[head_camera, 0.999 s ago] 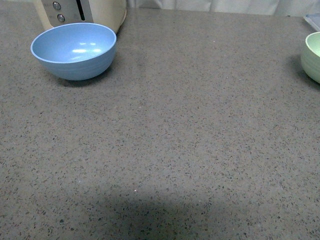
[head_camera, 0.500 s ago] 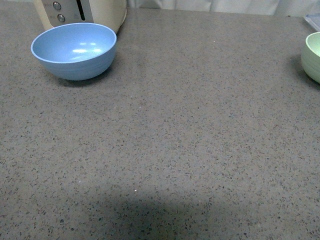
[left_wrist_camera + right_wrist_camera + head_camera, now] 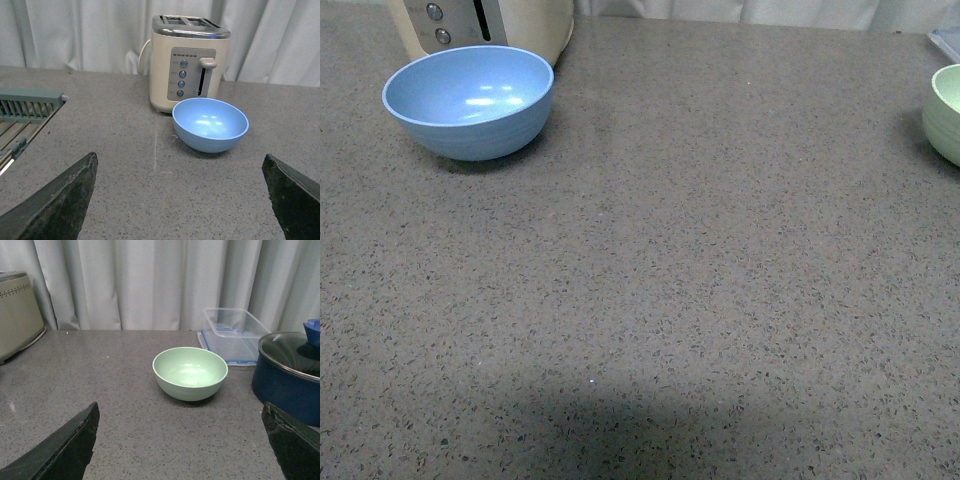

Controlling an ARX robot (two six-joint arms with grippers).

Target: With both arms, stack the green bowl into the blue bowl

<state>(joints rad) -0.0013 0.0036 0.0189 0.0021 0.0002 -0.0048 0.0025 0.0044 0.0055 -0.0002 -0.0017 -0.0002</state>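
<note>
Compared with one second ago, I find almost no change in the front view: both bowls stand in the same places, and no arm has entered the picture.

The blue bowl (image 3: 468,102) is in the upper left of the front frame, on the grey surface (image 3: 700,280), just in front of the toaster (image 3: 480,25). The green bowl (image 3: 945,113) is at the right edge, in the upper part, and the frame cuts it. The two bowls are well apart.

Both bowls stand upright with the opening facing up. They are round, so I cannot name a long axis.

In the left wrist view the left hand (image 3: 179,157) is released, its fingers (image 3: 55,200) wide apart with nothing between them; the blue bowl lies ahead, and a rack (image 3: 25,117) is off to one side. In the right wrist view the right hand (image 3: 180,407) is also released and empty. The green bowl sits ahead of it, near a clear box (image 3: 235,327) and a dark pot (image 3: 287,375).
</note>
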